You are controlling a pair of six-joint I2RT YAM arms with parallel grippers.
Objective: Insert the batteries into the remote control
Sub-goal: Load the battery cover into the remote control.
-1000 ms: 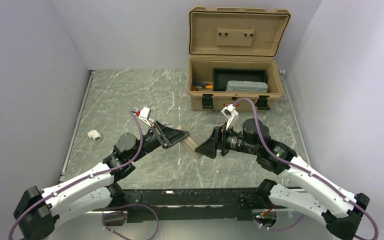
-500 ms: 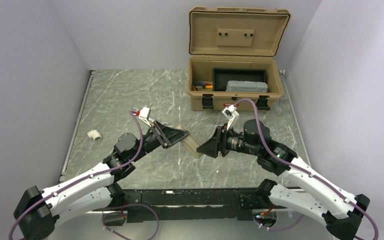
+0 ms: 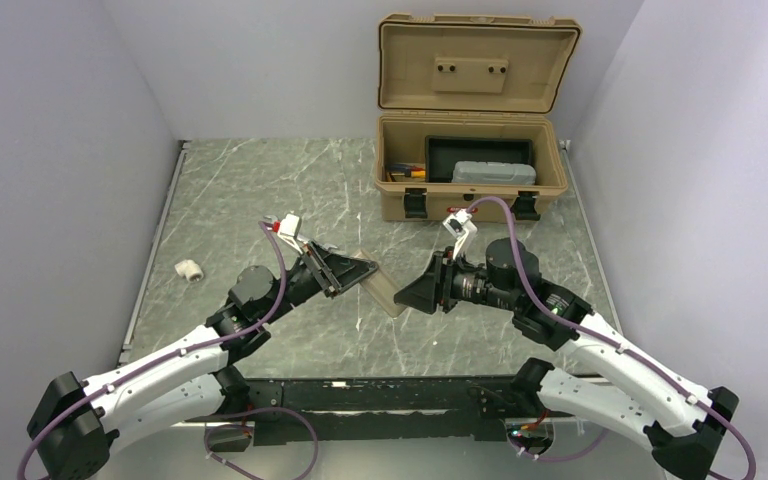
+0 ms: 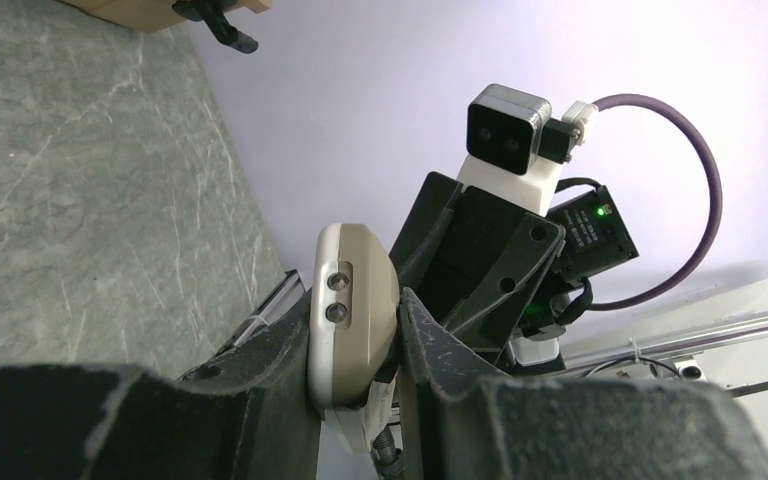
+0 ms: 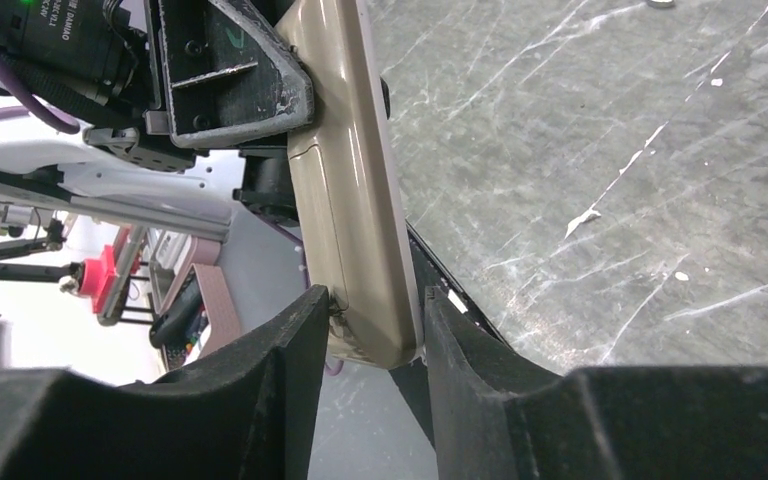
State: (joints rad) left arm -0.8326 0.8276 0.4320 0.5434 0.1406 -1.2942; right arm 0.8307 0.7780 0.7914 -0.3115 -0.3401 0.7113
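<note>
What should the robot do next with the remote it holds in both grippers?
Probably the right gripper should pull its end gently away while the left gripper holds firm. Both clamp the remote by opposite ends above the table, and a seam crosses its tan back, so it looks closed up.

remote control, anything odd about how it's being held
The slim tan plastic remote control is clamped at both ends, by the left gripper and the right gripper at once. With both shut on it, neither is free to handle batteries.
</note>
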